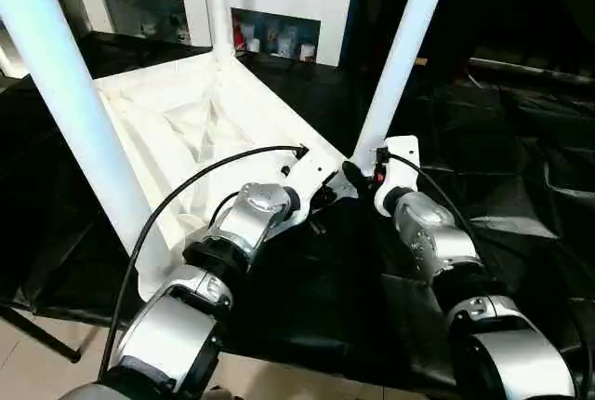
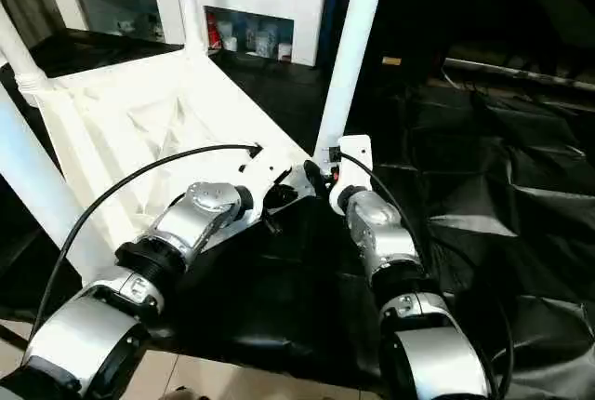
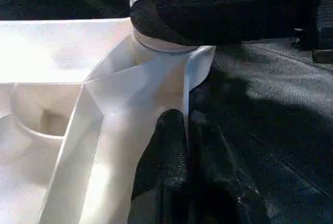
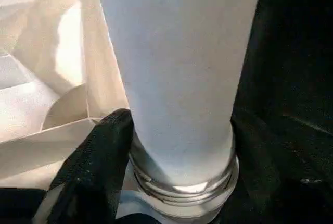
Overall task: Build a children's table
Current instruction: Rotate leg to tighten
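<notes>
Right now we have the children's table (image 1: 200, 126) upside down on the black-covered work surface (image 2: 483, 233), its ribbed underside facing up and its white legs standing upright out of the corner sockets. Four legs show in the head views — one large and close on our left (image 1: 65, 102), one behind it at the far left, one at the far corner (image 1: 216, 5), and one at the near right corner (image 1: 404, 51), just ahead of our two arms.

Our right gripper (image 4: 166, 182) sits at the base of that near right leg, one black finger (image 4: 93, 156) on either side of the threaded collar where the leg meets its socket; the jaws stand wide around the leg, pressed up against it, so we read it as a grip on the leg.

Our left gripper (image 3: 179, 151) is closed, its black fingertips pinching the thin upright rim of the tabletop at the same corner, right beside the right gripper.

Behind the table stands a white cabinet (image 1: 279, 0) with glass doors and small items inside.
</notes>
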Motion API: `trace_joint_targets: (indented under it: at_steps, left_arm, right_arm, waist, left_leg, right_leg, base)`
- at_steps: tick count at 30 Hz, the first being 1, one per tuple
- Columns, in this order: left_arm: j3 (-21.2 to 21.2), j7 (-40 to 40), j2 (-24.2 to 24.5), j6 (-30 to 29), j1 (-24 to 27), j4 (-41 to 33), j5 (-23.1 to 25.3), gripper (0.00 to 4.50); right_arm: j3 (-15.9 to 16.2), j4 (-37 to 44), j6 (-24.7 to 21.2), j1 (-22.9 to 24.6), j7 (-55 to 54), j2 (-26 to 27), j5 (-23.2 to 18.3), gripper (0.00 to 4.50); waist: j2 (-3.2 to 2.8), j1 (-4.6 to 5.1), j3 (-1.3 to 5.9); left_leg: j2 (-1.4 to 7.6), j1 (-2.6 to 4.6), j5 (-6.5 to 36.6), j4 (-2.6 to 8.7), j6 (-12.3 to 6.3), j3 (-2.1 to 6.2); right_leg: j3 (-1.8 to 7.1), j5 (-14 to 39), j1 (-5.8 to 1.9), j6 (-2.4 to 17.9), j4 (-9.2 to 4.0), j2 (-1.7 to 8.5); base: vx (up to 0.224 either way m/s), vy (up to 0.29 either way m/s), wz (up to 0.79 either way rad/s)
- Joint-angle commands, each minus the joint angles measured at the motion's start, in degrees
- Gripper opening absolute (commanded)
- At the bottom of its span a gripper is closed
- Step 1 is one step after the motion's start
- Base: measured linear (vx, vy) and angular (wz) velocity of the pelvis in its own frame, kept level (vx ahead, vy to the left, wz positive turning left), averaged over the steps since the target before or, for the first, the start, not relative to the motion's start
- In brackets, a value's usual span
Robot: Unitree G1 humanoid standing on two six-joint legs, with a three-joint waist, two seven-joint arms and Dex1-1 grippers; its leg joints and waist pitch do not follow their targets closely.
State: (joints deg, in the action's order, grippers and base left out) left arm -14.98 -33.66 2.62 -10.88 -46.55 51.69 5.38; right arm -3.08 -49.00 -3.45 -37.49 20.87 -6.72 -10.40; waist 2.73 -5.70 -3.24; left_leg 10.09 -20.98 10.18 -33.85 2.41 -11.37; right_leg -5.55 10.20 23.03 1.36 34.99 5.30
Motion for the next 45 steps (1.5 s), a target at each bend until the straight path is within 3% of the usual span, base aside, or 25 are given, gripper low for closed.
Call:
trace_joint_targets:
  at_steps: [1, 4, 8, 11, 14, 20, 26, 30, 45]
  left_arm:
    - [0.3, -1.2, 1.6, 3.1, 0.6, -0.3, 0.2, 0.00]
    - [0.1, -3.3, 2.7, 3.3, 1.4, -1.5, 0.0, 0.00]
    - [-1.3, -10.7, 7.2, 7.9, 3.6, -4.1, 0.2, 0.00]
    - [-1.5, -16.3, 9.5, 10.9, 4.9, -6.1, -1.2, 0.00]
    - [-1.7, -24.4, 11.5, 9.7, 7.3, -11.8, -4.5, 0.00]
    - [-3.3, -30.0, 13.7, 7.8, 10.2, -18.1, -6.0, 0.00]
    - [-3.1, -31.1, 13.9, 7.0, 11.4, -20.3, -5.9, 0.00]
    - [-3.0, -31.4, 14.2, 6.0, 11.8, -21.6, -5.9, 0.00]
    - [-2.4, -31.1, 14.6, 4.7, 12.3, -22.4, -5.4, 0.00]
  right_arm:
    - [1.5, 1.7, -1.3, 1.8, 6.6, -0.8, -0.7, 3.43]
    - [2.8, 4.4, -1.6, 2.9, 12.9, -3.7, -0.7, 3.71]
    - [7.9, 11.0, -1.5, 5.9, 28.3, -13.0, 0.6, 4.02]
    - [9.3, 13.9, -1.1, 7.3, 34.0, -16.4, 1.0, 4.02]
    - [9.8, 15.9, -1.8, 8.1, 38.2, -18.1, 0.3, 4.02]
    - [11.6, 17.9, -2.2, 8.6, 41.1, -18.1, -0.5, 4.02]
    - [12.5, 17.3, -1.7, 8.8, 41.6, -16.7, 0.7, 4.02]
    - [12.7, 16.8, -1.6, 8.6, 41.5, -16.0, 0.7, 4.02]
    - [12.5, 14.2, -0.7, 8.0, 40.6, -14.7, 1.3, 2.79]
  waist:
    - [0.34, -0.46, 3.81]
    - [0.38, -0.41, 3.78]
    - [0.52, -0.71, 3.73]
    - [0.58, -0.70, 3.56]
    - [0.49, -0.75, 3.57]
    - [0.21, -1.52, 3.59]
    - [0.41, -2.30, 3.58]
    - [0.37, -2.23, 3.66]
    - [0.35, -2.21, 3.69]
  left_leg:
    - [3.33, 0.37, 11.8, 3.98, -3.32, 1.72]
    - [3.41, 0.39, 12.5, 4.05, -3.17, 1.82]
    - [3.55, 0.28, 12.4, 3.92, -3.74, 1.80]
    - [3.46, 0.38, 13.0, 3.91, -3.76, 1.80]
    - [3.72, 0.41, 12.9, 3.99, -3.36, 1.83]
    - [4.10, 0.87, 12.5, 4.08, -2.73, 1.58]
    - [3.94, 0.62, 12.5, 4.15, -2.06, 1.66]
    - [3.99, 0.65, 12.0, 4.18, -1.89, 1.70]
    - [3.85, 0.60, 11.7, 4.14, -1.86, 1.68]
  right_leg:
    - [3.34, 14.0, -3.12, 9.9, -4.80, 4.61]
    - [3.25, 15.1, -3.14, 9.7, -4.90, 4.64]
    - [3.39, 14.7, -3.23, 9.3, -4.84, 4.62]
    - [3.32, 18.2, -2.95, 8.6, -5.23, 4.75]
    - [3.35, 17.5, -2.83, 9.9, -4.98, 4.76]
    - [3.54, 13.8, -2.40, 11.9, -4.40, 4.63]
    - [3.58, 15.0, -2.70, 10.9, -4.41, 4.90]
    - [3.58, 14.7, -2.62, 10.8, -4.34, 4.87]
    - [3.57, 14.4, -2.73, 10.6, -4.32, 4.80]
  base:
    - [0.000, 0.000, 0.00]
    - [0.000, 0.000, 0.00]
    - [0.000, 0.000, 0.00]
    - [0.000, 0.000, 0.00]
    - [0.000, 0.000, 0.00]
    - [0.000, 0.000, 0.00]
    - [0.000, 0.000, 0.00]
    - [0.000, 0.000, 0.00]
    - [0.000, 0.000, 0.00]
